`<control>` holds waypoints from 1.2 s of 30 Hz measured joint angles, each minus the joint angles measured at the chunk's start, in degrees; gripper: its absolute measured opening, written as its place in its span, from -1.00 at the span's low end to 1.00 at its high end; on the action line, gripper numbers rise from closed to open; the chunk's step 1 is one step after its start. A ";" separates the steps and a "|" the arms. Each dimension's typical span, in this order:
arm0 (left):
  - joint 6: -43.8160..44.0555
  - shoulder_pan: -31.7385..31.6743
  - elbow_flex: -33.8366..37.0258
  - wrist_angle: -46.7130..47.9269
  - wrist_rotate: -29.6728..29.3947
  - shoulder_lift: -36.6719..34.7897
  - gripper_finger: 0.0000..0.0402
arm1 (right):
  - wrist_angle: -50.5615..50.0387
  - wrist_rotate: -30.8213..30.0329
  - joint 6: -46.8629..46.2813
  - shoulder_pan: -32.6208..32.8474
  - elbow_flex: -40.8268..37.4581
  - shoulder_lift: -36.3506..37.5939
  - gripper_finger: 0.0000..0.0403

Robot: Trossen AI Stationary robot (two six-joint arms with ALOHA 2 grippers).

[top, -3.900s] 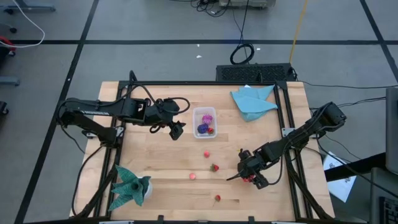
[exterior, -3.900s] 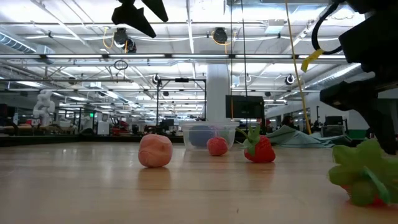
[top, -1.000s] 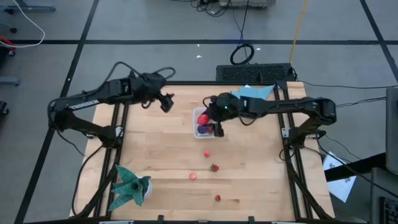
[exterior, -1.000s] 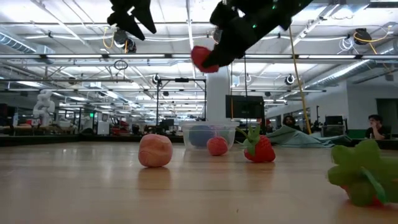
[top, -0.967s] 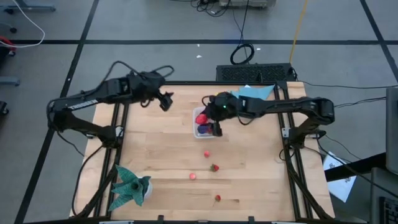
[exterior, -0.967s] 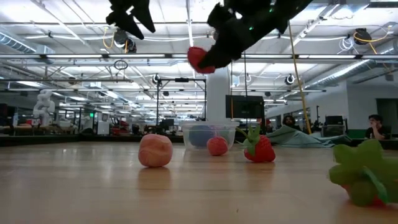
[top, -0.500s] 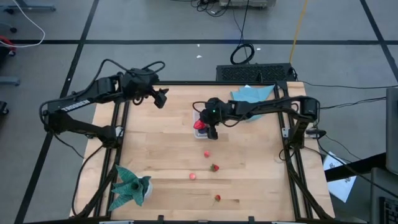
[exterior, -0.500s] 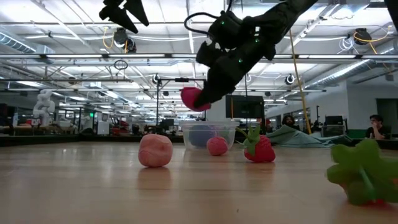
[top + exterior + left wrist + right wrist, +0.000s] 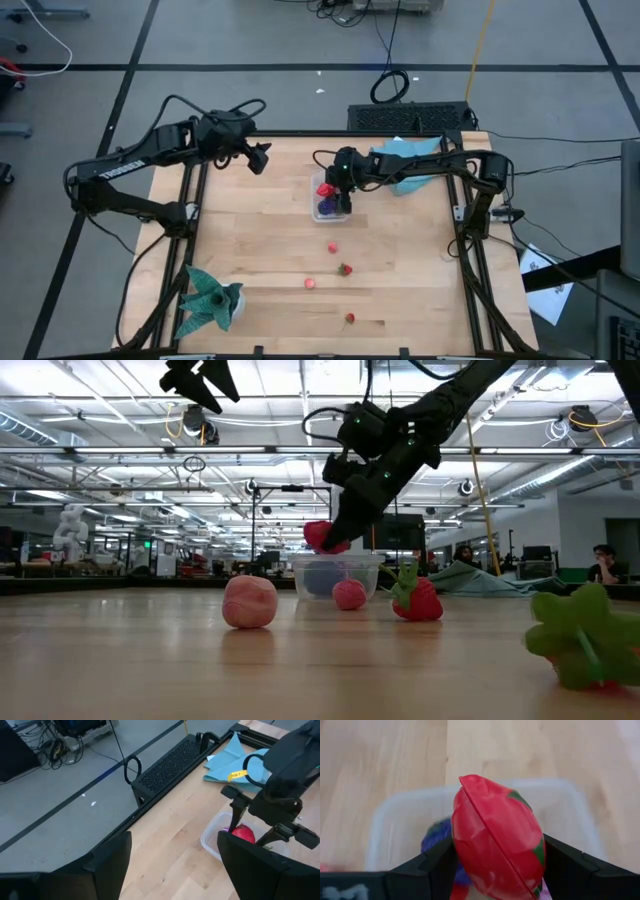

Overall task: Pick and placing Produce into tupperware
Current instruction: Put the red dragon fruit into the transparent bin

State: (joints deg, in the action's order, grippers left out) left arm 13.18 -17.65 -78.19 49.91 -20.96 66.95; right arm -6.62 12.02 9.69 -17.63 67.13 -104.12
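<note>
Right arm: stretched from the right side of the surface toward its middle rear, forearm near level, wrist bent downward.
Right gripper (image 9: pixel 324 190): pointing down, raised above the surface; its two dark fingers (image 9: pixel 422 865) press on opposite sides of an oval red fruit (image 9: pixel 497 837), which sits held between them and fills the gap.
Left arm: reaches from the left side toward the rear left of the surface, elbow bent, cable looping over the wrist.
Left gripper (image 9: pixel 258 159): lifted high, well apart from the right gripper, fingers (image 9: pixel 107 862) spread wide with nothing between them.
</note>
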 joint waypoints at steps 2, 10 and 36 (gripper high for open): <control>-0.12 0.00 0.00 0.00 0.00 0.05 0.48 | -0.48 0.07 0.07 -0.25 -0.03 0.00 0.18; -0.97 0.00 0.00 -0.07 -0.12 0.03 0.48 | -8.82 -1.30 3.20 -0.17 3.19 0.03 0.18; -1.60 0.00 0.00 -0.09 -0.17 0.03 0.48 | -21.72 -3.45 6.02 1.40 13.45 0.07 0.18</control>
State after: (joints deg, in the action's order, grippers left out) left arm 11.58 -17.65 -78.19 49.82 -21.12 66.98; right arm -28.34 8.56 15.70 -16.23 80.59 -104.05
